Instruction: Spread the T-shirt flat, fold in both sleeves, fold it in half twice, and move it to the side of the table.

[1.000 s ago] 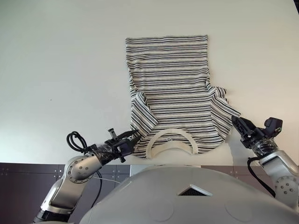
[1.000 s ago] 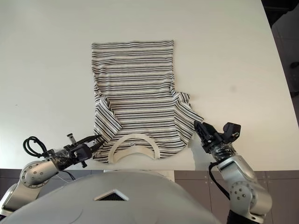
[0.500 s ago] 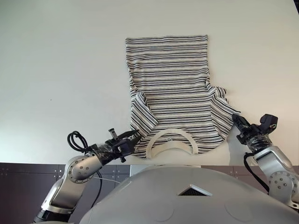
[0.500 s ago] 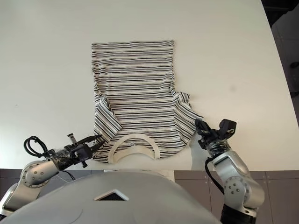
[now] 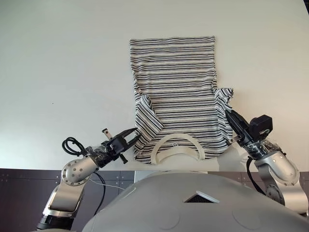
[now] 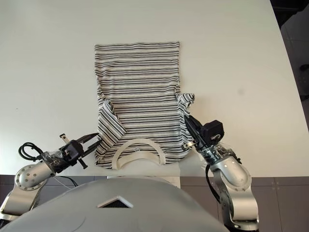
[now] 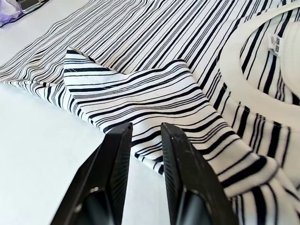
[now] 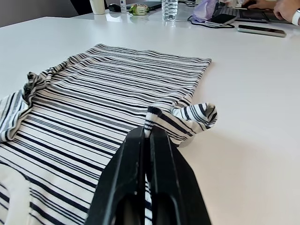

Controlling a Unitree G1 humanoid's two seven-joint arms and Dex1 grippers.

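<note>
on the white counter [image 5: 58, 63], the left hand [image 5: 134, 136] sits released at the near left corner of the striped t-shirt [image 5: 174, 82], which lies mid-counter, collar toward the robot. the right hand [image 5: 230, 115] is clenched on the right sleeve [image 5: 223, 94], holding a fold raised. a bottle [image 8: 169, 8] and a phone [image 8: 261, 31] sit at the counter's far edge.

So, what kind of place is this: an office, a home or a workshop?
Probably an office or meeting room, not a home. The T-shirt lies on a large white table, and at its far end stand a water bottle and a cup, with a flat dark device nearby.
</note>
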